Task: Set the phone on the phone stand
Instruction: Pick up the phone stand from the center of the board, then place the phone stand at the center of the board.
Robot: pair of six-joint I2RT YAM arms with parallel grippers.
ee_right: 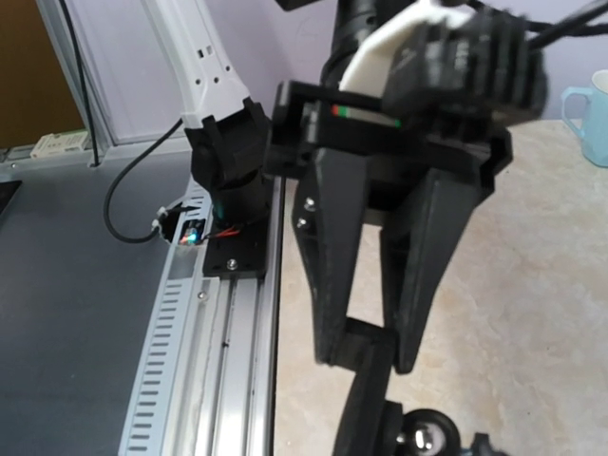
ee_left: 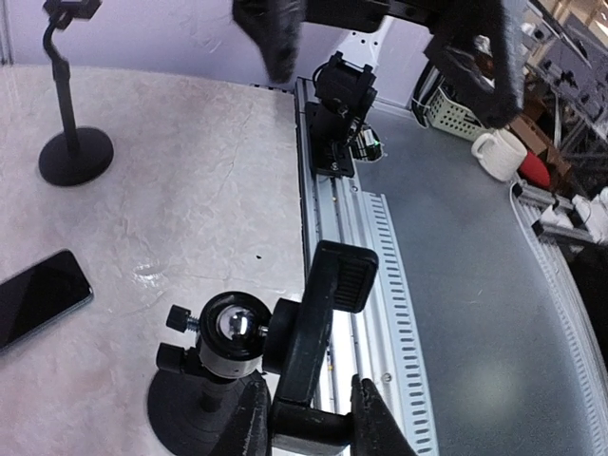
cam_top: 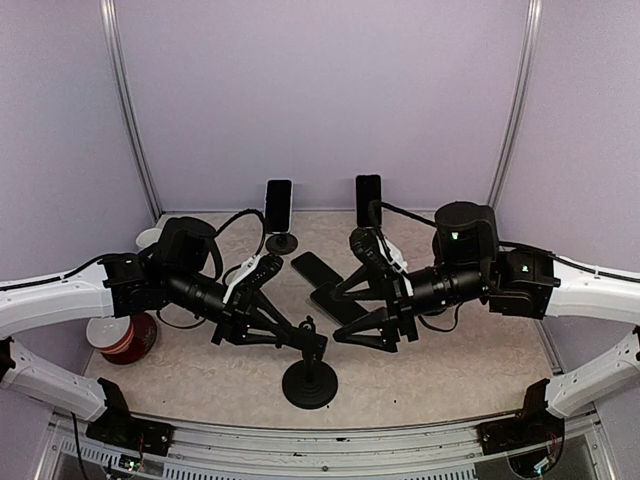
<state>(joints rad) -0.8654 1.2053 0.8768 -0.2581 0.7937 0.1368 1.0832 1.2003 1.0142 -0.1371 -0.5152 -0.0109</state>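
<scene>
- Worktop: pale, marbled, smooth-looking sheet. I expect little friction under a flat slab.
- Left hand: clenched on the foot of the stand's cradle, fingers pressed against either side of it.
- Right hand: released, jaws spread, nothing between them, held high over mid-worktop.
- Stand: mostly black, with a round base, thin stem, shiny ball joint and ribbed pad on the tilted cradle. It looks stiff and the base looks weighted. I judge the head could swivel, so holding it makes sense.
- Phone: lies flat on the worktop beyond the stand, apart from it, just beside the right hand. It is a thin rigid slab of glossy dark glass with rounded corners. I judge it light, slippery and breakable. Grip across the long edges, not the faces.
</scene>
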